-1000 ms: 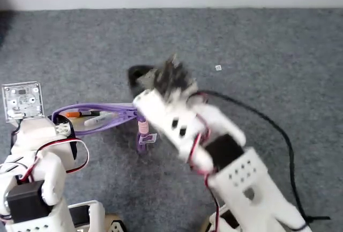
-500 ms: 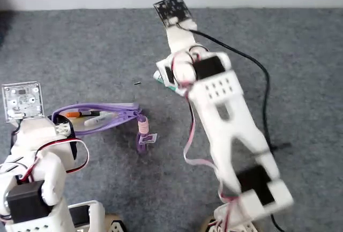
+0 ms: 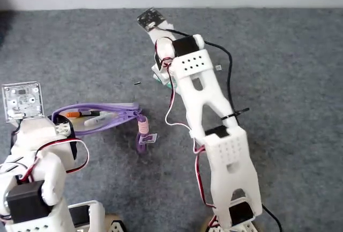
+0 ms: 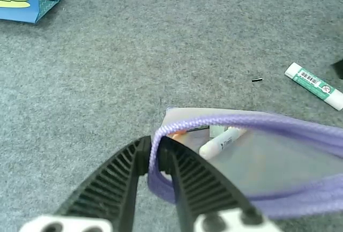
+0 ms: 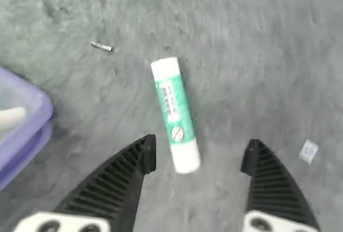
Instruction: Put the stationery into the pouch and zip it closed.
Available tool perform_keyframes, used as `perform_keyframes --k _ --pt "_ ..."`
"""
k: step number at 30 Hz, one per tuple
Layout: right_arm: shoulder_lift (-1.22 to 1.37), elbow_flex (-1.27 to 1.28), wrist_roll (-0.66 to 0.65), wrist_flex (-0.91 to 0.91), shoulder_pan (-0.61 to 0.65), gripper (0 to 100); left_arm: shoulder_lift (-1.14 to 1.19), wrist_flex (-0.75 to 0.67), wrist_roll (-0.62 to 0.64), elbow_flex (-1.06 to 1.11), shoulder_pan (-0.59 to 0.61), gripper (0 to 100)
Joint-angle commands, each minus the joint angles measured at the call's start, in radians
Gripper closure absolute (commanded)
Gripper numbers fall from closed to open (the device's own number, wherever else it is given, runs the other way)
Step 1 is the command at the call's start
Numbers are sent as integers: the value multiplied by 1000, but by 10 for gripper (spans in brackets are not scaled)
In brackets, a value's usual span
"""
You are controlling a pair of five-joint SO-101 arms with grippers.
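1. The left gripper (image 4: 155, 149) is closed down to a narrow slit, with the rim of the purple pouch (image 4: 257, 151) pinched between its fingers at one end of the pouch.
2. The pouch (image 3: 96, 118) lies on the grey carpet (image 3: 278, 55) with its mouth held open. A white marker (image 4: 222, 141) and an orange item (image 3: 72, 114) are seen inside.
3. The zipper pull with a pink charm (image 3: 143, 126) hangs at the pouch end away from the left gripper.
4. The right gripper (image 5: 198, 154) is spread wide and holds nothing.
5. The green-and-white glue stick (image 5: 175, 114) lies on the carpet outside the pouch. Its near end is placed between the right gripper's fingers and is touched by neither.
6. A small dark speck (image 5: 101, 46) lies on the carpet between glue stick and pouch.
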State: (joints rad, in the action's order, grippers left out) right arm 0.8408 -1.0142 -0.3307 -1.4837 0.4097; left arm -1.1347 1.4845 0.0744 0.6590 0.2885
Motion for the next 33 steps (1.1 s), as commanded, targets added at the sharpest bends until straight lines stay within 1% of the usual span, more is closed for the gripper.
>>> perform_keyframes --k 1,9,13,17,19,22,23,25,26,29,33 --pt "110 -184 -66 -4 -16 713 14 0 9 51 0 989" --pt "421 -480 -133 -1 -16 713 14 3 9 51 0 989" --pt "515 -534 -161 56 -22 713 14 3 9 53 0 989" --pt "538 -529 -173 90 -16 719 14 3 9 54 0 989" --pt "536 -529 -175 87 -13 778 14 3 9 54 0 989" --pt "535 -531 -175 79 -13 956 14 2 9 54 0 989" --pt "533 -535 -175 79 -15 998 14 2 9 56 0 989" --pt "530 -539 -173 61 -21 955 14 2 9 56 0 989" --pt "522 -540 -173 39 -25 949 14 2 9 56 0 989" --pt "478 -539 -167 -28 -27 993 14 0 9 56 0 989" --pt "394 -539 -153 -140 -30 991 14 0 9 56 0 989"
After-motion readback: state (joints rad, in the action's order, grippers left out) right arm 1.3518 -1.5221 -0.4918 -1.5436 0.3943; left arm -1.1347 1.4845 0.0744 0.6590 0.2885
